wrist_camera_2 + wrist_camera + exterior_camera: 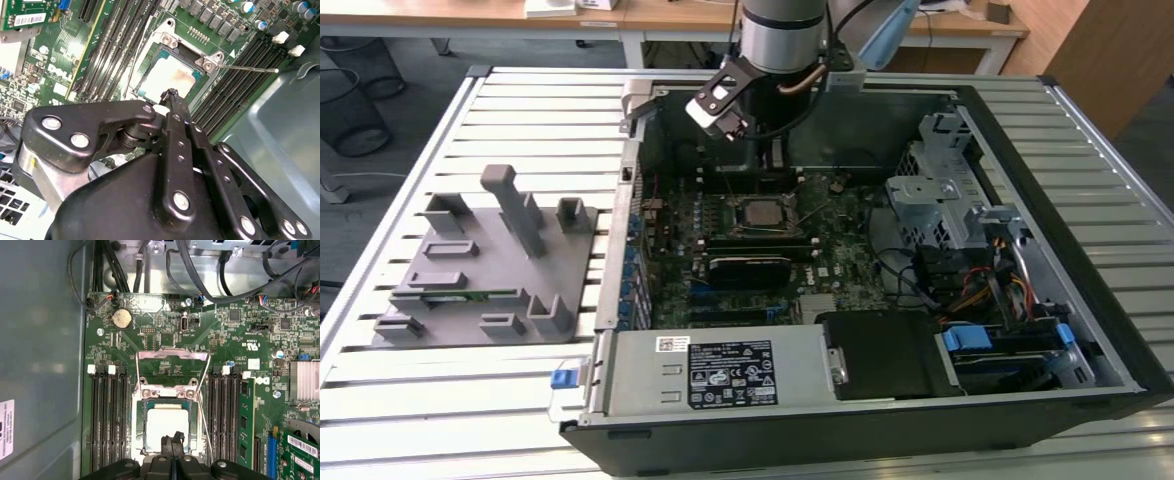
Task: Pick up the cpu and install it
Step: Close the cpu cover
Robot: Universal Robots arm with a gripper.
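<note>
Gripper (pixel 174 440) pressed together, empty, cpu (pixel 165 420) lying in open motherboard socket (pixel 165 390), inside computer case (pixel 854 435)

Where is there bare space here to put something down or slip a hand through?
Bare slats of the table lie beyond the gray fixture and on its near side, at the exterior view's left. Inside the case, a hand might fit along the plain metal wall beside the memory slots. Crowded: around the cpu under the gripper, and the cabled drive bay.
</note>
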